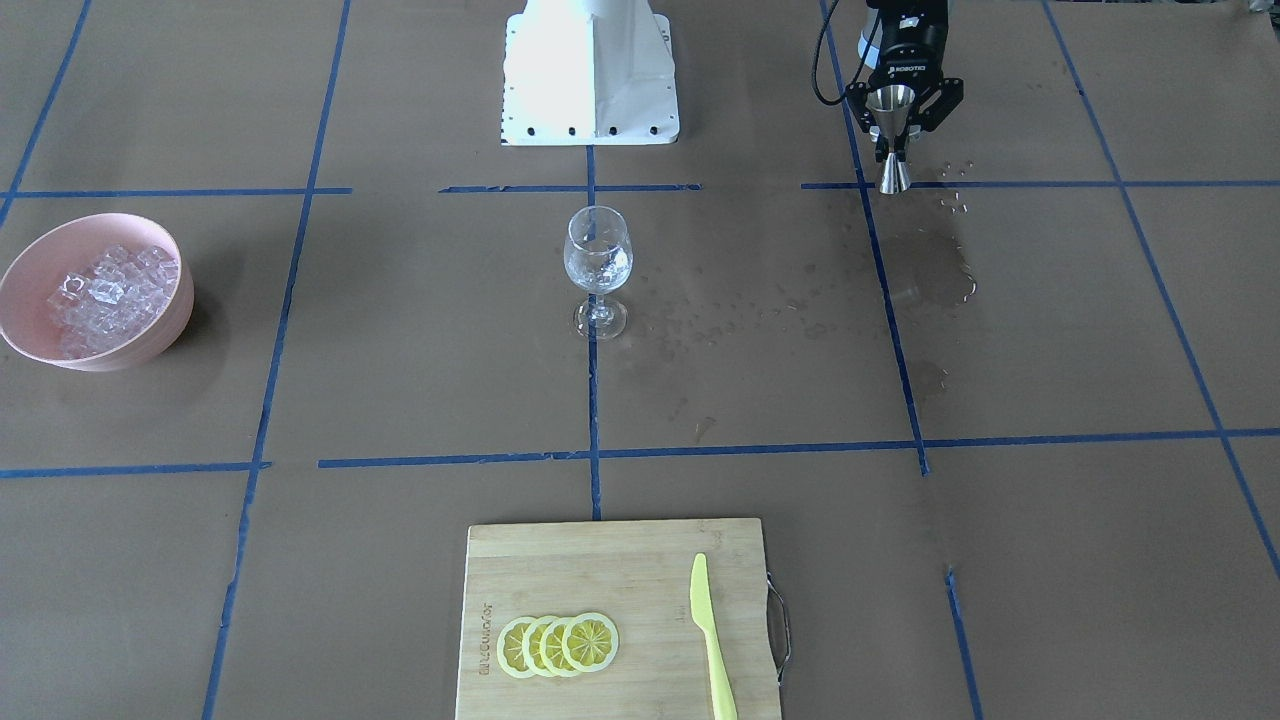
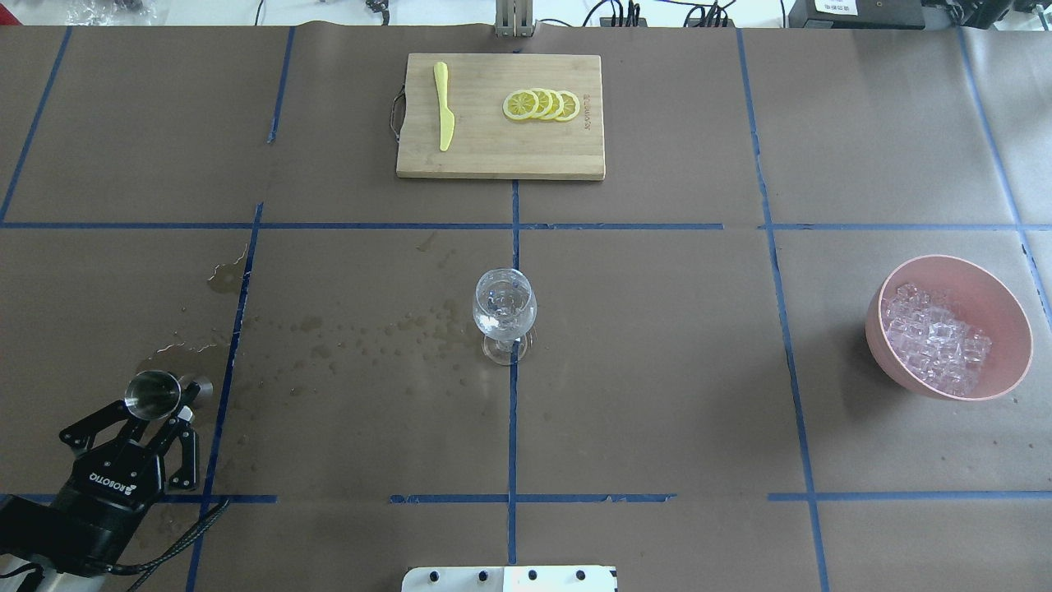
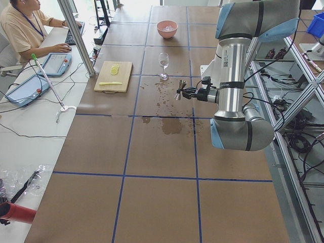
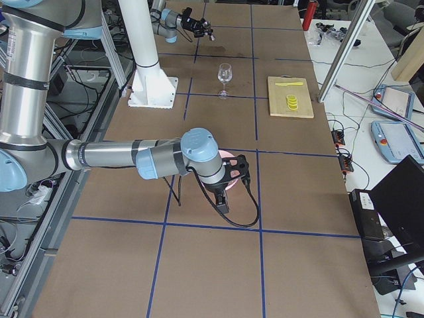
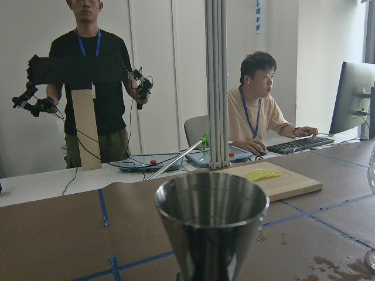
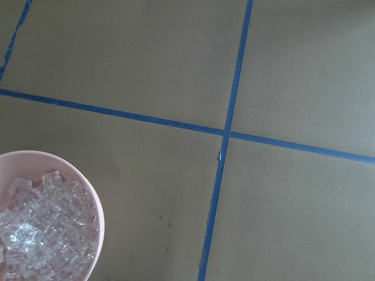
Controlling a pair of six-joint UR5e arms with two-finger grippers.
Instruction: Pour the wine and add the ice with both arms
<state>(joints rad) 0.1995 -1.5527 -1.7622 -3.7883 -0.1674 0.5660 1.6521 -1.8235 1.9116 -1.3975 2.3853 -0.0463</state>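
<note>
My left gripper [image 1: 893, 152] is shut on the waist of a steel jigger [image 1: 893, 120] and holds it upright well above the brown paper, near the robot's side. It also shows in the overhead view [image 2: 163, 411], with the jigger [image 2: 153, 393] between its fingers, and the jigger [image 5: 211, 222] shows at the bottom middle of the left wrist view. The wine glass [image 2: 504, 311] stands at the table's middle with something clear in it. The ice [image 2: 937, 337] is heaped in a pink bowl [image 2: 1015, 329]. My right gripper [image 4: 237, 171] hangs above that bowl; it is open.
A bamboo cutting board [image 2: 493, 160] at the far side carries lemon slices [image 2: 542, 104] and a yellow knife [image 2: 444, 107]. Wet spots and a puddle [image 1: 935, 275] darken the paper between the jigger and the glass. The white pedestal base [image 1: 590, 70] stands behind the glass.
</note>
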